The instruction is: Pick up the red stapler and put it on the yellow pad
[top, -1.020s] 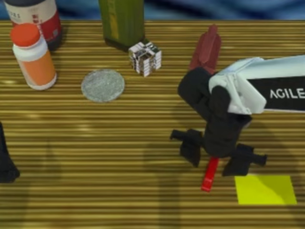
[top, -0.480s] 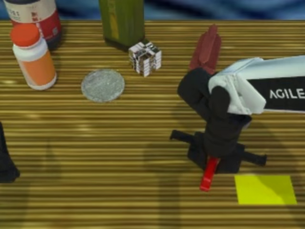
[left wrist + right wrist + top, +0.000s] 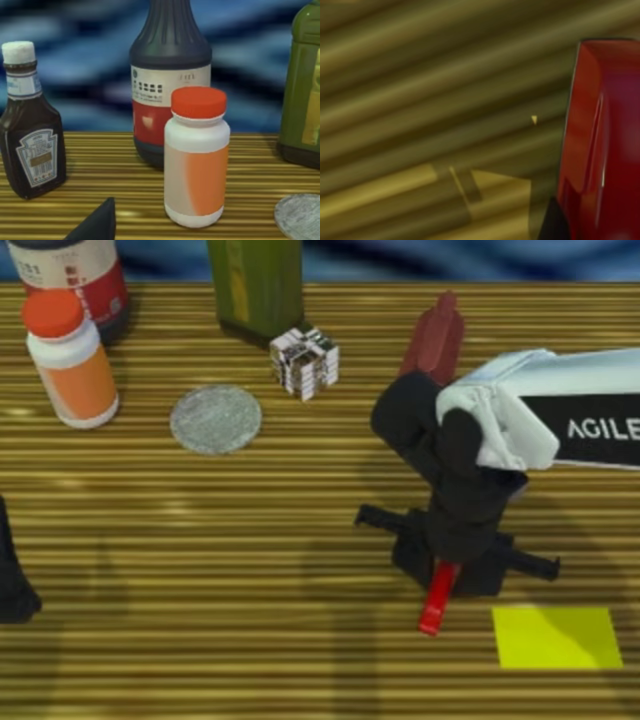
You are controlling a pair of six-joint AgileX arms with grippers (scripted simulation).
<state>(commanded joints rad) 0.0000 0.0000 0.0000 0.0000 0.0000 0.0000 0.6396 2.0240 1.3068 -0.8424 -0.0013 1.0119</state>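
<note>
Striped wooden surface [image 3: 200,530] under everything. Right gripper [image 3: 452,565] low over it, jaws drawn in against the far end of the small, glossy red bar-shaped stapler [image 3: 437,602], whose near end juts out just in front of the gripper; looks clamped, though not clearly lifted. Flat bright yellow rectangular pad [image 3: 557,636] bare, lying near the gripper, in front of it and off to the right, apart from the stapler. Grasp judged made; lift, carry across and release on the pad all left. Left gripper [image 3: 12,585] parked far off to the left
</note>
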